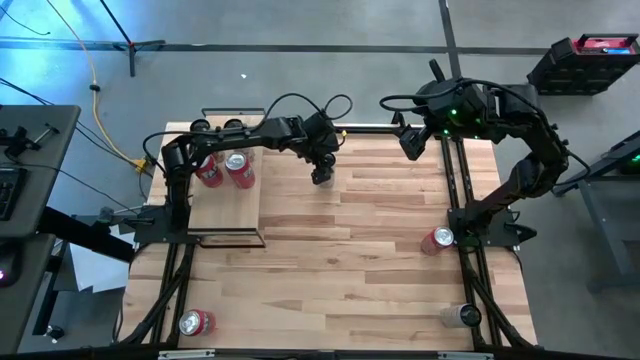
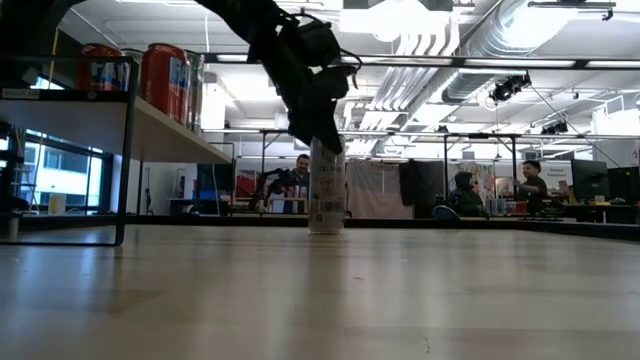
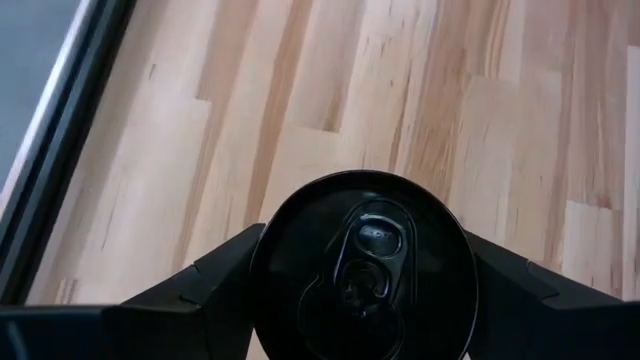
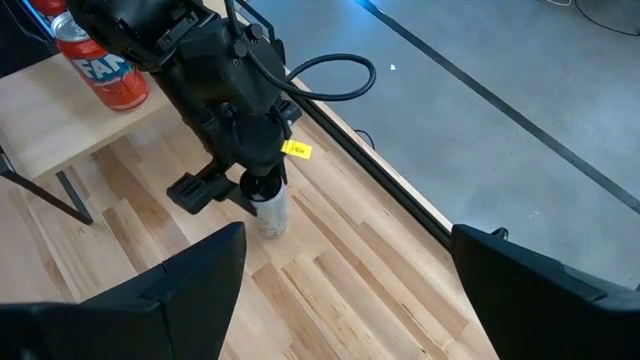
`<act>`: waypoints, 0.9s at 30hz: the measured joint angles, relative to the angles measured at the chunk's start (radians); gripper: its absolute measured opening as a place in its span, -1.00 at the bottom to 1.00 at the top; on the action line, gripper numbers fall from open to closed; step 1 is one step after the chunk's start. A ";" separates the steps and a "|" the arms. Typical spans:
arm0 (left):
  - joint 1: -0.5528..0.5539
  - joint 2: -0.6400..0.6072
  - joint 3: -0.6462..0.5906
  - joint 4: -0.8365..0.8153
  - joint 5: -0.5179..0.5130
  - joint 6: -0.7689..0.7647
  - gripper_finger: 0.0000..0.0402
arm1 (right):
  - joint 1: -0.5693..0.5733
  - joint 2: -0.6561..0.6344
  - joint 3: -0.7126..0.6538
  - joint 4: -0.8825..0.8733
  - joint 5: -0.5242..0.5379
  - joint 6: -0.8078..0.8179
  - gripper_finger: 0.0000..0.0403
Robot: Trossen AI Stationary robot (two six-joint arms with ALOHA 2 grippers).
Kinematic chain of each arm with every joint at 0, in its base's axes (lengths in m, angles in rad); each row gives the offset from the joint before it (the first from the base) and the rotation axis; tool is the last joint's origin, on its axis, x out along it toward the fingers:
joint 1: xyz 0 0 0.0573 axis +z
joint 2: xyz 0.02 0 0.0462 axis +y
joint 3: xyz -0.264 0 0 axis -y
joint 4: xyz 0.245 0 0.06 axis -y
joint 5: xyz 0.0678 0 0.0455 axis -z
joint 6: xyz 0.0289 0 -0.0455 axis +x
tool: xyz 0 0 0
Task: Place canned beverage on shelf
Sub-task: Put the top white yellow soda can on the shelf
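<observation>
A slim white cylindrical can (image 1: 321, 176) is seen upright on the plank-grained table (image 1: 360, 250), at about 12 o'clock. The left gripper (image 1: 321, 172) sits over its top, dark fingers (image 3: 215, 265) flanking the rim; they are closed on the can. The pale-wood shelf (image 1: 225, 210) lies at 9 o'clock. The right gripper (image 1: 411, 143) is held apart at 1 o'clock.
</observation>
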 joint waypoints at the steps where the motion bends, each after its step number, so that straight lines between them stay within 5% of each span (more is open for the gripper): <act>1: -0.001 -0.010 0.000 0.000 -0.006 -0.010 0.24 | 0.000 0.000 0.000 0.000 0.000 0.000 0.67; 19: 0.064 -0.359 0.001 0.017 -0.202 -0.179 0.23 | 0.000 0.000 0.000 0.021 0.006 -0.006 0.67; 27: 0.139 -0.429 0.225 -0.163 -0.342 -0.195 0.22 | 0.000 0.010 0.000 0.024 0.006 -0.009 0.67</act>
